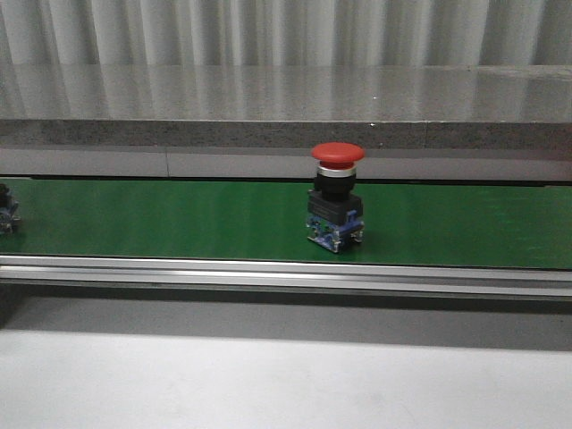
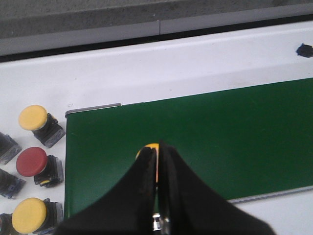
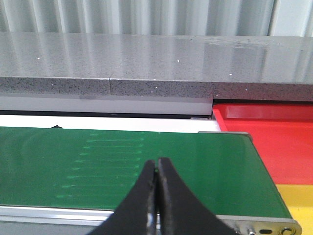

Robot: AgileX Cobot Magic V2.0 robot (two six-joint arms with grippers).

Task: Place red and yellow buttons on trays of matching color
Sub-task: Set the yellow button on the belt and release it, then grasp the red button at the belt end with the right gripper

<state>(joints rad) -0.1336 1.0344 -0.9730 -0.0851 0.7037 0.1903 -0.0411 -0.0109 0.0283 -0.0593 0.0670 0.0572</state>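
The left gripper (image 2: 157, 161) has its jaws pressed nearly together over the green belt (image 2: 234, 137), and a sliver of yellow button (image 2: 149, 148) shows at their tips; the fingers cover most of it, so I cannot tell whether the jaws actually clamp it or merely sit in front of it. The right gripper (image 3: 157, 169) has its jaws drawn tight against each other with nothing between them, poised above the belt near its end.

Beside the left end of the belt, on the white desk (image 2: 205, 63), stands a cluster of waiting buttons: 2 yellow-capped ones (image 2: 33, 117) and 1 red-capped one (image 2: 31, 161) show clearly, while darker bodies at the picture's edge are cut off.

From the front, a red button (image 1: 337, 192) stands upright on the belt, red mushroom cap above a black and blue body. Another dark body (image 1: 7, 213) at the far left edge is cropped and hard to make out.

Past the belt's right end lies the red tray (image 3: 274, 142), with the yellow tray (image 3: 299, 205) just beside it, only its corner visible.
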